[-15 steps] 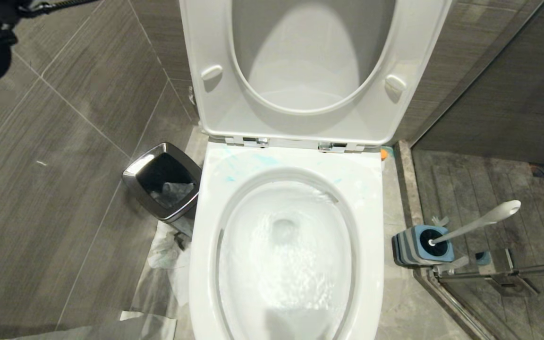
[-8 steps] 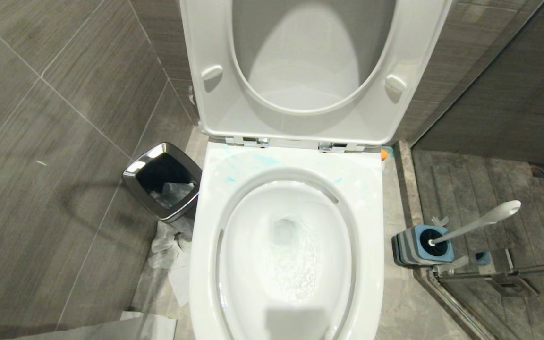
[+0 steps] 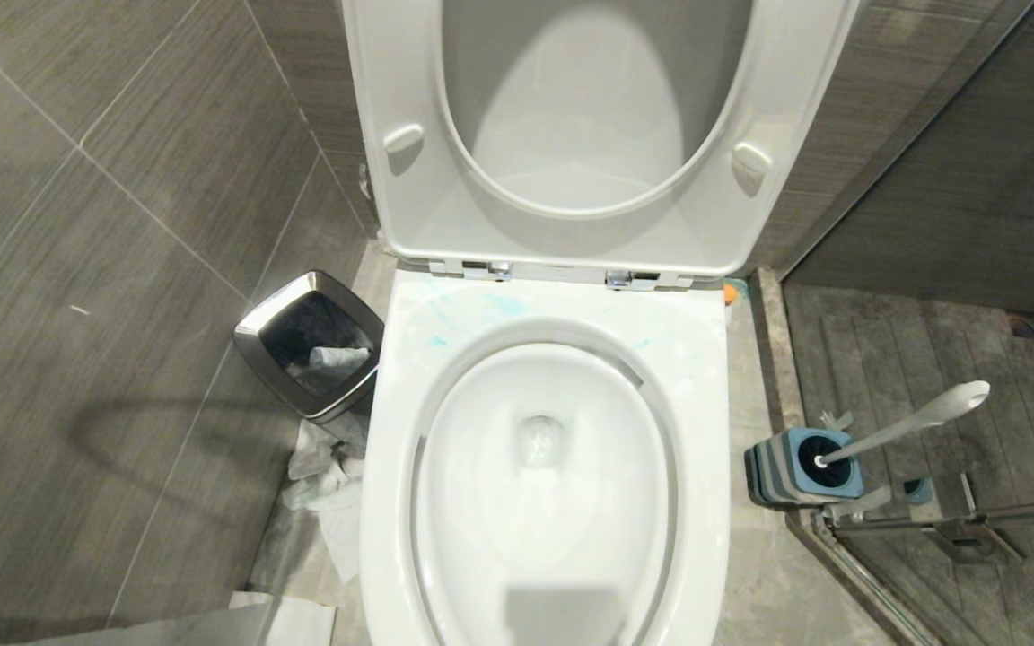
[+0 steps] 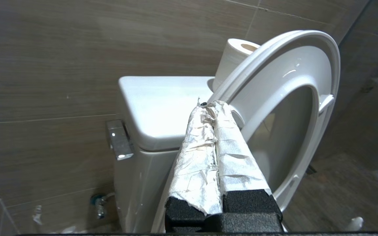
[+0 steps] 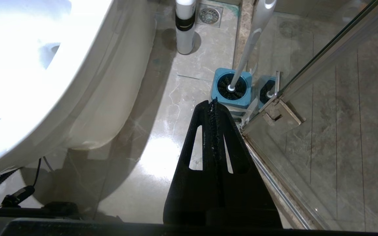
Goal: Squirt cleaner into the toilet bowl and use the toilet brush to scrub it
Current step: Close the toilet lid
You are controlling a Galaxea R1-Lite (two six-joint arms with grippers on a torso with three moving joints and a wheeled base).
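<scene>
**Brush parked, both hands empty**

The toilet brush (image 3: 907,422) stands in its blue holder (image 3: 800,467) on the floor, just right of the toilet bowl (image 3: 544,467). Its slim plastic handle looks light and stiff (likely slick when wet); the upper shaft seems the best place to grip. The left hand (image 4: 213,108) is pressed closed on nothing, beside the raised seat (image 4: 294,98). The right hand (image 5: 212,104) is also closed and empty, above the holder.

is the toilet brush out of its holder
No, the toilet brush stands in its blue holder beside the toilet bowl.
</scene>
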